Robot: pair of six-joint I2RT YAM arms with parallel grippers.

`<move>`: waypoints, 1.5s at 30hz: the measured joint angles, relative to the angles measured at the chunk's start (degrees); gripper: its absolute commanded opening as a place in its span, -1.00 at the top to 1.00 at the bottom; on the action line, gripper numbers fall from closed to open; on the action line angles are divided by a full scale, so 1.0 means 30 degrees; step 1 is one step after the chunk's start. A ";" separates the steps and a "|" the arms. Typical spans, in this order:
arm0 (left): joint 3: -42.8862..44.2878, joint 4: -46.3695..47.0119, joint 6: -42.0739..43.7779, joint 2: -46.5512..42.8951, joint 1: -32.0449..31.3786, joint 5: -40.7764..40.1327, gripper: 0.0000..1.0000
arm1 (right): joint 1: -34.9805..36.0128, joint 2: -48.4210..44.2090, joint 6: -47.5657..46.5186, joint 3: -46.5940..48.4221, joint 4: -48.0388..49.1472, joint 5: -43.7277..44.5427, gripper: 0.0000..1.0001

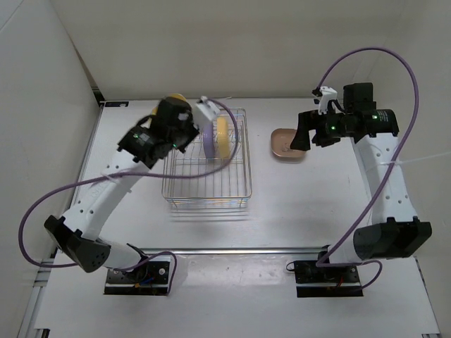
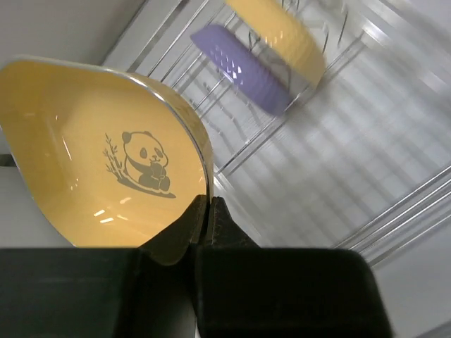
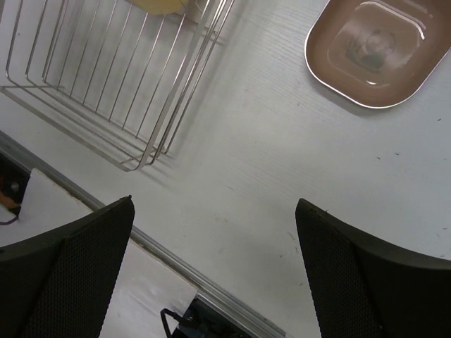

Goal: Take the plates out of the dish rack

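Top external view, entry for my two arms.

Left arm: it rises from its base at the near left and reaches forward to the far left corner of the dish rack (image 1: 208,176), wrist bent toward the rack. My left gripper (image 2: 208,211) is pressed together on the rim of the held yellow plate (image 2: 106,155), pinching its edge between both fingers. In the left wrist view that plate is tilted with its inner face toward the camera, and a panda picture shows on its floor. It sits outside the rack, up and to the left of the wires.

Right arm: it stands up from its base at the near right, then folds leftward at the elbow. My right gripper (image 3: 215,267) is spread wide with nothing between the fingers. It hangs above the table (image 1: 317,204), over the tan-pink plate (image 3: 370,53).

Containers:
- Dish rack, silver wire, mid-table. It holds two plates on edge in its far half: the purple plate (image 1: 209,137) on the left and the second yellow plate (image 1: 223,135) just beside it on the right. The near half shows only wires.
- Tan-pink plate, flat on the table to the right of the rack, open side up, apart from the wires.
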 measured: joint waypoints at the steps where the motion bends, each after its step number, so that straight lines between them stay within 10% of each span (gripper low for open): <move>1: -0.1035 0.0284 0.0940 -0.0357 -0.1202 -0.1603 0.78 | 0.0211 -0.0379 -0.0022 0.0000 -0.0058 0.0233 -0.95; 11: -0.8174 0.1370 0.9245 -0.1501 -0.9770 -1.2014 0.78 | 0.1741 -0.3687 -0.0619 -0.0051 -0.0022 0.1749 -0.93; 20: -0.9537 0.1880 1.4302 -0.1581 -1.6123 -1.3551 0.78 | 0.3519 -0.3665 -0.1515 0.0117 -0.0073 0.2535 -0.85; 45: -0.5348 0.1311 1.4163 0.2208 -1.8156 -1.0841 0.78 | 0.9544 -0.3315 -0.3563 -0.0408 0.0488 0.6477 -0.46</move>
